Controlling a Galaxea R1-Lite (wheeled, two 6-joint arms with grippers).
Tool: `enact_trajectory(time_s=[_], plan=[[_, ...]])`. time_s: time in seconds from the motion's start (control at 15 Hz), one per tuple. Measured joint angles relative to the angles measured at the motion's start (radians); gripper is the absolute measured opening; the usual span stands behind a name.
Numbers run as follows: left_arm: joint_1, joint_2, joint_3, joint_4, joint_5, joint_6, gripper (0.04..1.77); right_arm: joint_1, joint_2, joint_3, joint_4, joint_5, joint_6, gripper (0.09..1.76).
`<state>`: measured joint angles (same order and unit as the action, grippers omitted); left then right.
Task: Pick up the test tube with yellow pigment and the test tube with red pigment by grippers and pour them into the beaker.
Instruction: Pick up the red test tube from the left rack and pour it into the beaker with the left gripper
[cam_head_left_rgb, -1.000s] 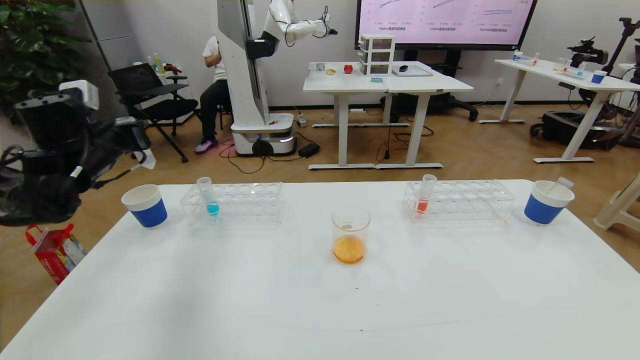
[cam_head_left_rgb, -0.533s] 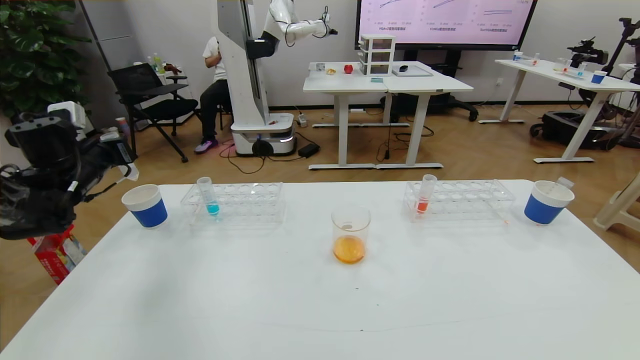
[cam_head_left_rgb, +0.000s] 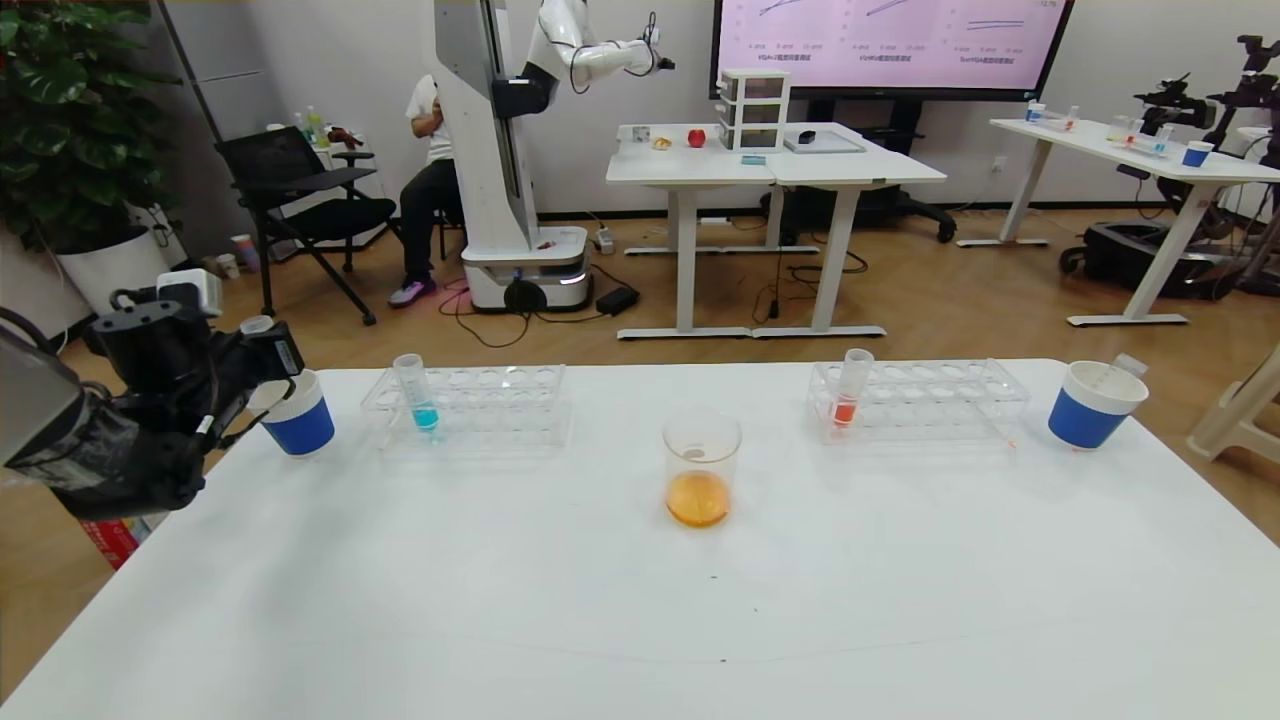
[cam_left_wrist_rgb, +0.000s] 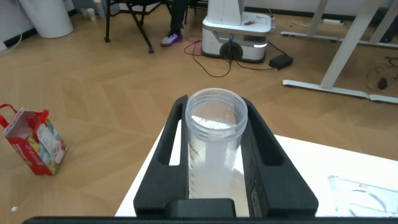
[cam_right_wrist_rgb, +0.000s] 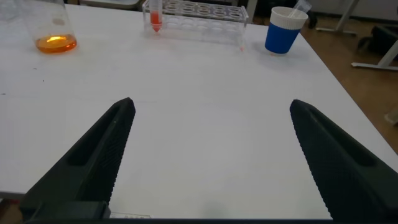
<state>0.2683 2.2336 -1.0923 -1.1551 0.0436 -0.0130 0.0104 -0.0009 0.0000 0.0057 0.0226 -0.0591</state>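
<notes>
The left gripper (cam_left_wrist_rgb: 214, 158) had its jaws pinched on an empty clear tube (cam_left_wrist_rgb: 214, 134), mouth up between the two black fingers, with no liquid visible inside. In the head view this gripper (cam_head_left_rgb: 262, 350) hung at the table's (cam_head_left_rgb: 640, 600) left far corner, right beside a blue cup (cam_head_left_rgb: 297, 416). The right gripper (cam_right_wrist_rgb: 211, 143) had its jaws spread wide and held nothing, above bare tabletop; it was out of the head view. Well ahead of the right jaws stood the beaker (cam_right_wrist_rgb: 53, 25), with orange liquid in its bottom, and a rack (cam_right_wrist_rgb: 199, 11) holding the red tube (cam_right_wrist_rgb: 155, 15). In the head view the beaker (cam_head_left_rgb: 701, 470) sat mid-table, between the two grippers' sides. Counted: two clear racks, the left rack (cam_head_left_rgb: 470, 405) holding one blue tube (cam_head_left_rgb: 417, 394) and the right rack (cam_head_left_rgb: 920, 400) holding one red tube (cam_head_left_rgb: 851, 390); two blue cups, the second (cam_head_left_rgb: 1093, 405) at the far right with an empty tube (cam_head_left_rgb: 1122, 368) leaning in it; one beaker. No tube showed yellow liquid.
</notes>
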Motion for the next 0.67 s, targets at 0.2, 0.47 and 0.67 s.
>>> enact_trajectory(time_s=[0.2,0.47,0.67], plan=[[0.003,0.029,0.015,-0.021,0.000,0.001,0.50,0.000,0.000,0.000,0.000,0.000,0.000,1.74],[0.004,0.034,0.024,-0.022,0.000,-0.006,0.51,0.000,0.000,0.000,0.000,0.000,0.000,1.74],[0.004,0.034,0.026,-0.024,0.000,-0.007,1.26,0.000,0.000,0.000,0.000,0.000,0.000,1.74]])
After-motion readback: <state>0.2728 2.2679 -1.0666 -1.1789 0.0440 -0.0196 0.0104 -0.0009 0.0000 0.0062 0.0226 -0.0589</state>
